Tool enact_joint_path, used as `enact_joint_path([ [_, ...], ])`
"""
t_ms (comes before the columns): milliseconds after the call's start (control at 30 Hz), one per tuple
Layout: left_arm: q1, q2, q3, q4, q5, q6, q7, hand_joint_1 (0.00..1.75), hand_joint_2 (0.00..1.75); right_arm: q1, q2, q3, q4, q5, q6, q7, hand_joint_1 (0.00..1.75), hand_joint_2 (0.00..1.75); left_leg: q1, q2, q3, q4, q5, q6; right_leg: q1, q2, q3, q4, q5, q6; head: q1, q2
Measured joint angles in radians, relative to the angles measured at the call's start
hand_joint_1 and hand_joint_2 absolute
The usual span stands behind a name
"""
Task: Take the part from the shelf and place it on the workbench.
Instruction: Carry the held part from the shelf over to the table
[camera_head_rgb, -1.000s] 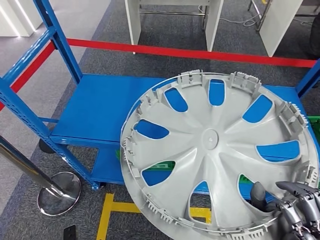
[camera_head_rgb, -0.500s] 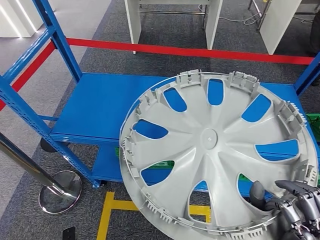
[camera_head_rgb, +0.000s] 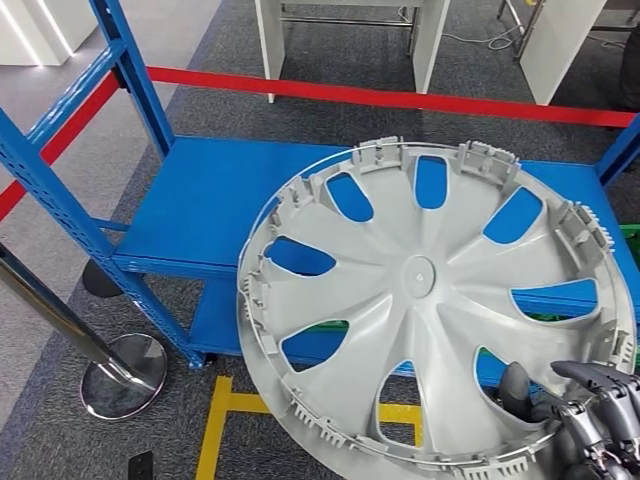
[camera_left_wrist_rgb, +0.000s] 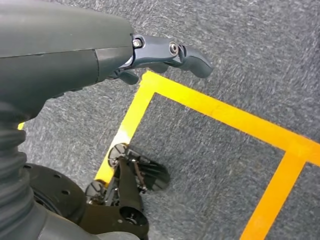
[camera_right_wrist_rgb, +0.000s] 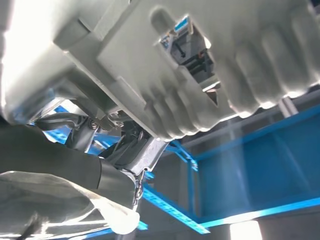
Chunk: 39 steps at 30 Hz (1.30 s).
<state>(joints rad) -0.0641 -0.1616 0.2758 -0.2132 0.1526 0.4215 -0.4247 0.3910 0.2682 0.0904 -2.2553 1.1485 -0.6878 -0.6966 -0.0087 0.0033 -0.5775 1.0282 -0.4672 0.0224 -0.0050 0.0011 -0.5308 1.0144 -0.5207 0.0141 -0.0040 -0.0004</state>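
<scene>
From the head view, the whole scene has slid a little to the right and up over the last second: the blue shelf (camera_head_rgb: 204, 205), the red tape and the chrome stanchion base (camera_head_rgb: 124, 375) all shift together, so I read that as my camera turning, not the things moving. The hubcap (camera_head_rgb: 434, 305) keeps its place against my right hand (camera_head_rgb: 585, 420), which tells me the carry is under way and the part is already off the shelf, tilted in the air in front of it. I see no workbench yet, so the placing is still ahead. The hand grips the rim at the hubcap's lower right edge, thumb over the inner face, the other fingers wrapped at the rim.

In the left wrist view, my left hand (camera_left_wrist_rgb: 166, 52) hangs over grey carpet and yellow floor tape (camera_left_wrist_rgb: 226, 112), fingers extended and holding nothing.

In the right wrist view, the hubcap (camera_right_wrist_rgb: 181, 65) sits pressed right against the right hand (camera_right_wrist_rgb: 113, 145), with blue shelf beams (camera_right_wrist_rgb: 241, 140) beyond.
</scene>
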Motion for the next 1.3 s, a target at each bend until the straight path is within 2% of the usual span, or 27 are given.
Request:
enact_joint_path([
  [67,0.0,0.001,0.0,0.0,0.0,0.0,0.001,0.0,1.75,0.002,0.0,0.001,0.0,-0.001,0.0,0.0,1.75,1.75,0.002,-0.001,-0.008,0.008,-0.008,-0.012,-0.004,-0.002,-0.011,-0.002,0.013,-0.01,0.0,0.0],
  [100,0.0,0.001,0.0,0.0,0.0,0.0,0.002,0.0,1.75,0.002,0.0,0.001,0.0,-0.002,0.0,0.0,1.75,1.75,0.003,-0.002,-0.017,0.028,-0.03,-0.018,-0.006,-0.004,-0.017,-0.005,0.021,-0.016,-0.002,0.0],
  [200,0.0,0.002,0.0,0.0,0.0,0.0,0.005,0.0,1.75,0.002,0.0,0.004,0.001,-0.007,0.0,0.0,1.75,1.75,0.01,-0.003,-0.065,0.192,-0.154,-0.035,-0.007,-0.008,-0.048,-0.005,0.046,-0.027,-0.008,0.0],
  [233,0.001,0.002,0.0,0.0,0.0,0.0,0.006,0.0,1.75,0.002,0.0,0.004,0.002,-0.008,0.0,0.0,1.75,1.75,0.012,-0.003,-0.074,0.242,-0.182,-0.038,-0.007,-0.009,-0.06,-0.004,0.054,-0.027,-0.009,0.0],
  [267,0.001,0.002,0.0,0.0,0.0,0.0,0.006,0.0,1.75,0.002,0.0,0.004,0.004,-0.009,0.0,0.0,1.75,1.75,0.013,-0.003,-0.068,0.261,-0.19,-0.04,-0.007,-0.009,-0.072,-0.002,0.062,-0.025,-0.009,0.0],
  [300,0.0,0.003,0.0,0.0,0.0,0.0,0.007,0.0,1.75,0.003,0.0,0.005,0.005,-0.011,0.0,0.0,1.75,1.75,0.015,-0.003,-0.041,0.236,-0.178,-0.041,-0.007,-0.009,-0.084,0.0,0.07,-0.024,-0.009,0.0],
  [400,-0.003,0.003,0.0,0.0,-0.001,0.0,0.008,0.0,1.75,0.003,0.0,0.009,0.007,-0.016,0.0,0.0,1.75,1.75,0.016,-0.005,0.097,0.021,-0.114,-0.035,-0.006,-0.007,-0.109,0.004,0.094,-0.012,-0.008,0.0],
  [433,-0.005,0.003,0.0,0.0,-0.002,0.0,0.008,0.0,1.75,0.004,0.0,0.01,0.007,-0.017,0.0,0.0,1.75,1.75,0.015,-0.006,0.121,-0.025,-0.104,-0.03,-0.005,-0.007,-0.113,0.004,0.102,-0.006,-0.008,0.0],
  [533,-0.005,0.002,0.0,0.0,-0.004,0.001,0.009,0.0,1.75,0.004,0.0,0.012,0.009,-0.023,0.0,0.0,1.75,1.75,0.007,-0.008,0.119,-0.042,-0.084,-0.01,-0.008,-0.008,-0.117,-0.001,0.125,0.012,-0.005,0.0],
  [567,-0.005,0.002,0.0,0.0,-0.004,0.001,0.009,0.0,1.75,0.004,0.0,0.012,0.009,-0.025,0.0,0.0,1.75,1.75,0.008,-0.006,0.111,-0.043,-0.074,-0.002,-0.01,-0.007,-0.121,0.001,0.12,0.018,-0.005,0.0],
  [600,-0.006,0.002,0.001,0.0,-0.005,0.001,0.009,0.0,1.75,0.005,0.0,0.012,0.009,-0.027,0.0,0.0,1.75,1.75,0.009,-0.003,0.101,-0.045,-0.062,0.007,-0.012,-0.006,-0.13,0.013,0.096,0.023,-0.004,0.0],
  [633,-0.007,0.002,0.001,0.0,-0.006,0.002,0.009,0.0,1.75,0.005,0.0,0.012,0.01,-0.029,0.0,0.0,1.75,1.75,0.01,-0.001,0.087,-0.048,-0.049,0.015,-0.013,-0.005,-0.144,0.046,0.054,0.027,-0.002,0.0],
  [700,-0.008,0.002,0.001,0.0,-0.007,0.002,0.01,0.0,1.75,0.006,0.0,0.012,0.011,-0.033,0.0,0.0,1.75,1.75,0.01,0.002,0.058,-0.047,-0.026,0.022,-0.013,-0.004,-0.172,0.163,-0.053,0.032,0.001,0.0],
  [733,-0.008,0.001,0.001,0.0,-0.008,0.002,0.011,0.0,1.75,0.006,0.0,0.012,0.013,-0.035,0.0,0.0,1.75,1.75,0.009,0.003,0.042,-0.045,-0.014,0.022,-0.013,-0.004,-0.179,0.225,-0.085,0.034,0.001,0.0],
  [767,-0.008,0.001,0.001,0.0,-0.008,0.002,0.012,0.0,1.75,0.006,0.0,0.012,0.014,-0.036,0.0,0.0,1.75,1.75,0.008,0.004,0.025,-0.042,-0.003,0.021,-0.013,-0.004,-0.174,0.266,-0.092,0.036,0.001,0.0],
  [800,-0.008,0.001,0.001,0.0,-0.008,0.002,0.012,0.0,1.75,0.006,0.0,0.012,0.015,-0.038,0.0,0.0,1.75,1.75,0.007,0.005,0.007,-0.039,0.008,0.02,-0.013,-0.004,-0.154,0.276,-0.076,0.036,0.001,0.0],
  [833,-0.008,0.001,0.001,0.0,-0.008,0.002,0.013,0.0,1.75,0.006,0.0,0.012,0.016,-0.039,0.0,0.0,1.75,1.75,0.007,0.006,-0.009,-0.035,0.017,0.018,-0.013,-0.004,-0.118,0.252,-0.048,0.034,0.001,0.0],
  [867,-0.008,0.001,0.001,0.0,-0.008,0.002,0.014,0.0,1.75,0.006,0.0,0.012,0.017,-0.041,0.0,0.0,1.75,1.75,0.007,0.006,-0.022,-0.031,0.026,0.015,-0.013,-0.004,-0.066,0.195,-0.024,0.032,0.001,0.0],
  [933,-0.008,0.001,0.001,0.0,-0.008,0.002,0.015,0.0,1.75,0.005,0.0,0.013,0.017,-0.042,0.0,0.0,1.75,1.75,0.004,0.005,-0.041,-0.022,0.041,0.006,-0.011,-0.003,0.049,0.045,-0.027,0.026,0.001,0.0],
  [967,-0.008,0.001,0.002,0.0,-0.009,0.002,0.015,0.0,1.75,0.004,0.0,0.013,0.017,-0.043,0.0,0.0,1.75,1.75,0.003,0.005,-0.047,-0.019,0.05,0.001,-0.009,-0.002,0.083,-0.011,-0.041,0.022,0.001,0.0],
  [1000,-0.008,0.002,0.002,0.0,-0.009,0.002,0.015,0.0,1.75,0.004,0.0,0.014,0.017,-0.044,0.0,0.0,1.75,1.75,0.003,0.005,-0.052,-0.019,0.059,-0.004,-0.006,-0.001,0.097,-0.042,-0.053,0.018,0.0,0.0],
  [1067,-0.007,0.002,0.004,0.0,-0.01,0.002,0.017,0.0,1.75,0.005,0.0,0.014,0.017,-0.047,0.0,0.0,1.75,1.75,0.006,0.003,-0.057,-0.019,0.069,-0.015,-0.005,-0.002,0.082,-0.052,-0.046,0.004,0.0,0.0],
  [1100,-0.006,0.002,0.005,0.001,-0.01,0.002,0.018,0.0,1.75,0.006,0.0,0.014,0.018,-0.048,0.0,0.0,1.75,1.75,0.008,0.002,-0.062,-0.01,0.053,-0.022,-0.006,-0.004,0.074,-0.053,-0.039,-0.004,0.0,0.0],
  [1167,-0.004,0.002,0.01,0.001,-0.011,0.002,0.018,0.0,1.75,0.006,0.0,0.016,0.018,-0.049,0.0,0.0,1.75,1.75,0.011,-0.001,-0.081,0.066,-0.033,-0.034,-0.009,-0.009,0.055,-0.055,-0.023,-0.019,-0.003,0.0],
  [1233,-0.004,0.002,0.012,0.001,-0.012,0.002,0.018,0.0,1.75,0.006,0.0,0.017,0.019,-0.048,0.0,0.0,1.75,1.75,0.012,0.0,-0.103,0.195,-0.12,-0.042,-0.007,-0.011,0.034,-0.054,-0.006,-0.025,-0.006,0.0],
  [1267,-0.004,0.002,0.013,0.001,-0.012,0.002,0.018,0.0,1.75,0.007,0.0,0.017,0.02,-0.045,0.0,0.0,1.75,1.75,0.013,0.0,-0.106,0.243,-0.131,-0.043,-0.006,-0.012,0.026,-0.053,0.003,-0.025,-0.006,0.0],
  [1300,-0.004,0.002,0.014,0.001,-0.012,0.002,0.018,0.0,1.75,0.007,0.0,0.017,0.021,-0.04,0.0,0.0,1.75,1.75,0.013,0.0,-0.099,0.265,-0.118,-0.043,-0.005,-0.012,0.018,-0.052,0.012,-0.024,-0.006,0.0],
])
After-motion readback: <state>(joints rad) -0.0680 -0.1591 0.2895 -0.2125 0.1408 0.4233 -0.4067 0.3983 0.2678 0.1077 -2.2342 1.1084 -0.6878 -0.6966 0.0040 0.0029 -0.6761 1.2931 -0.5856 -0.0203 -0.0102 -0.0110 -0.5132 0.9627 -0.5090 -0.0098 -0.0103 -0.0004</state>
